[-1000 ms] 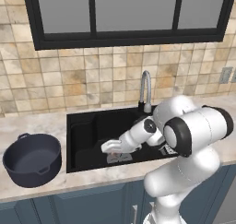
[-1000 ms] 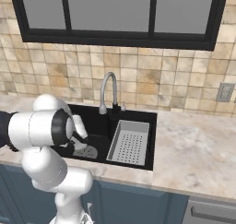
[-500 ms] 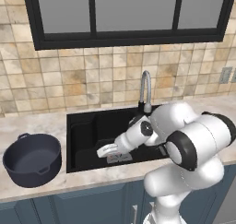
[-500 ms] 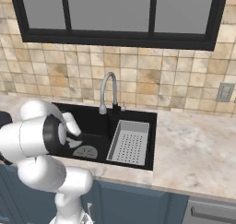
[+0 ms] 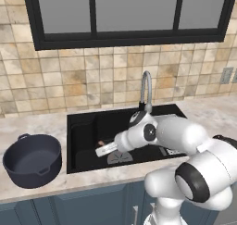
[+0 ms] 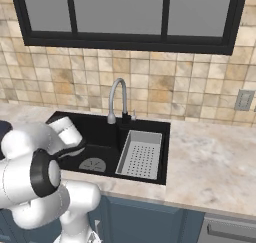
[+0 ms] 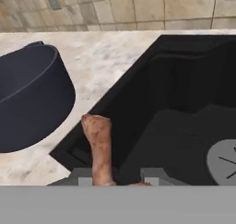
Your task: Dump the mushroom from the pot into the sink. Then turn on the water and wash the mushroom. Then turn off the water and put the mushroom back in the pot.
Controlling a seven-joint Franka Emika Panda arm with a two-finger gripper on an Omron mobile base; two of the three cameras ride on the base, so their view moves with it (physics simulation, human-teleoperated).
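The mushroom (image 7: 99, 144), an orange-brown lump with a long stem, is pinched between my gripper's (image 7: 117, 177) fingertips; my gripper is shut on it. From the left base camera, the gripper (image 5: 102, 150) hangs low over the left half of the black sink (image 5: 83, 134), with the mushroom (image 5: 100, 143) showing as a small orange speck at its tip. The wide dark pot (image 5: 32, 161) stands open on the counter to the sink's left, a short way from the gripper. Through the hand camera, the pot (image 7: 32, 98) lies beyond the sink's (image 7: 184, 126) left rim.
A round grey drain (image 5: 119, 158) sits on the basin floor just right of the gripper. The curved faucet (image 5: 146, 87) rises behind the sink. A grey perforated strainer tray (image 6: 141, 154) fills the sink's right part. Marble counter (image 7: 101, 66) separates the sink from the pot.
My arm has shifted slightly left over the sink toward the pot side, carrying the mushroom. The grip has stayed the same.
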